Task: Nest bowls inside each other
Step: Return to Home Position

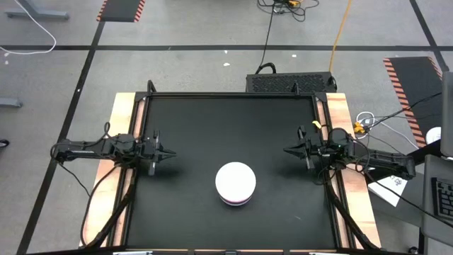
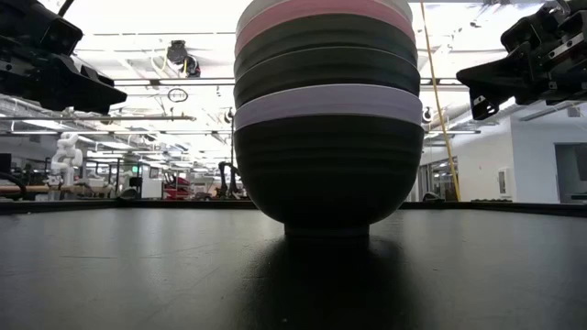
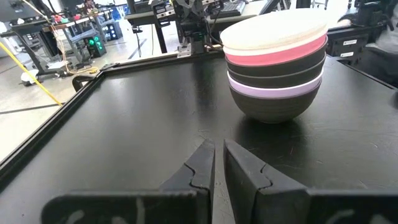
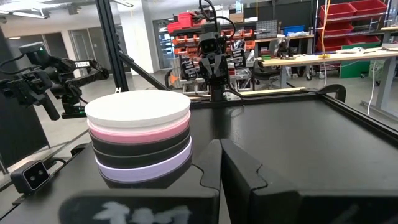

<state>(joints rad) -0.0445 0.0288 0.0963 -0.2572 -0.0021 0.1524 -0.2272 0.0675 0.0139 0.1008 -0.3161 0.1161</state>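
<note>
The bowls stand nested in one stack [image 1: 235, 183] near the middle of the black table, a little toward its near edge. A black bowl is at the bottom, then lavender, two black, pink, and white on top [image 3: 277, 59]; the stack also shows in the low view [image 2: 327, 110] and the right wrist view [image 4: 140, 140]. The bottom bowl rests on its foot [image 2: 327, 229]. My left gripper [image 1: 172, 152] is shut and empty at the table's left side. My right gripper [image 1: 287, 149] is shut and empty at the table's right side.
The table is a black mat [image 1: 191, 127] with a raised rim and wooden side boards [image 1: 122, 113]. A small camera [image 4: 30, 176] sits at the table's near edge. A black box [image 1: 290, 83] lies beyond the far edge.
</note>
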